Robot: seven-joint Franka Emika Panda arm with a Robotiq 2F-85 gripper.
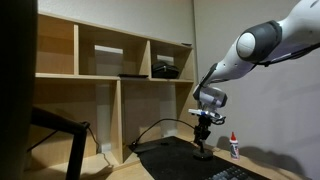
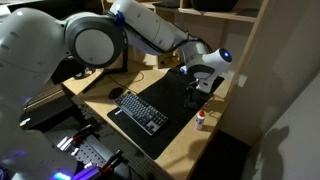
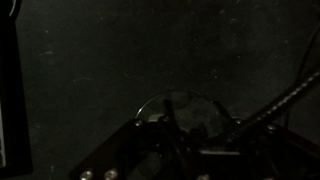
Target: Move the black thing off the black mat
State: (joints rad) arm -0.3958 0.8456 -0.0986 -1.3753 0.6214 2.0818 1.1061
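Observation:
The black thing (image 1: 203,152) stands with its stubby base on the black mat (image 1: 180,166). A thin cable (image 1: 150,130) arcs away toward the shelves. My gripper (image 1: 203,138) points down at a slant just above the base, and it also shows in an exterior view (image 2: 195,90) over the mat's (image 2: 165,95) far end. In the dark wrist view the round base (image 3: 180,108) lies between my fingers (image 3: 182,140) against the mat (image 3: 120,60). The jaws are partly open, above the base.
A black keyboard (image 2: 139,110) lies on the mat. A small white bottle with a red cap (image 1: 234,147) (image 2: 203,120) stands beside the mat near the wall. Wooden shelves (image 1: 110,60) with a black boxy device (image 1: 165,70) stand behind.

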